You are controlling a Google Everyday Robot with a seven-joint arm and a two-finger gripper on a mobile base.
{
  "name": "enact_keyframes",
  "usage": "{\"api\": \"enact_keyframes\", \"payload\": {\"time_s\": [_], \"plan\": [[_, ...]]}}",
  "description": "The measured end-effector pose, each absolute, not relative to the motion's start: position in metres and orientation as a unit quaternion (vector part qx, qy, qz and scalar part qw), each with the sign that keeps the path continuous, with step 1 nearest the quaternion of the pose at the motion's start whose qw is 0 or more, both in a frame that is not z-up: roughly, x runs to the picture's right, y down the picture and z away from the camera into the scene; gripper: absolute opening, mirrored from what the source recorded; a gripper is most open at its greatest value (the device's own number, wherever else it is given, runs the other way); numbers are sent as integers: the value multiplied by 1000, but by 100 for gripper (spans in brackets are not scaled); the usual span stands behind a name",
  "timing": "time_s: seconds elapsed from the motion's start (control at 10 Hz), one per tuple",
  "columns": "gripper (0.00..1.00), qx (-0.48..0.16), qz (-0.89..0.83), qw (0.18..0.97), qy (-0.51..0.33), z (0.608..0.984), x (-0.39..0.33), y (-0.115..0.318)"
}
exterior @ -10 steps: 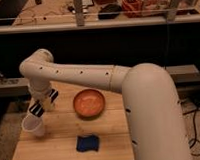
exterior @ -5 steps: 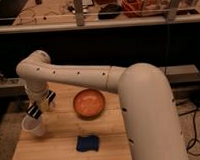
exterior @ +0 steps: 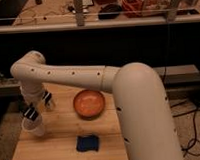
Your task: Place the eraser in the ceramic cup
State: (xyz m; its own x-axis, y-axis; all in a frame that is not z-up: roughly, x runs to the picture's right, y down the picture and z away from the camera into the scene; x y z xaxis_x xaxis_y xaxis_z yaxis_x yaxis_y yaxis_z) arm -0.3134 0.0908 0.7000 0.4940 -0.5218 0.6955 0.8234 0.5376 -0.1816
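The white ceramic cup (exterior: 34, 127) stands near the left edge of the wooden table (exterior: 61, 151). My gripper (exterior: 38, 107) hangs directly above the cup's rim, well clear of it, at the end of the white arm that reaches in from the right. The eraser does not show as a separate thing in this view; it is hidden or cannot be made out around the gripper.
An orange bowl (exterior: 89, 103) sits on the table just right of the gripper. A blue cloth-like pad (exterior: 88, 143) lies near the front edge. The arm's large white body (exterior: 145, 117) covers the right side. A cluttered bench stands behind.
The gripper has moved slightly left, still above the cup. Cup, bowl and pad have not moved.
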Motion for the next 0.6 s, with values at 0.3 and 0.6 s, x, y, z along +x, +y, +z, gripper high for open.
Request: {"api": "enact_keyframes", "payload": {"time_s": [0.3,0.6], "plan": [[1,-254,-417,820,-297,697,-322,91],[1,-252,-423,817,-301,693,-328,88]]}}
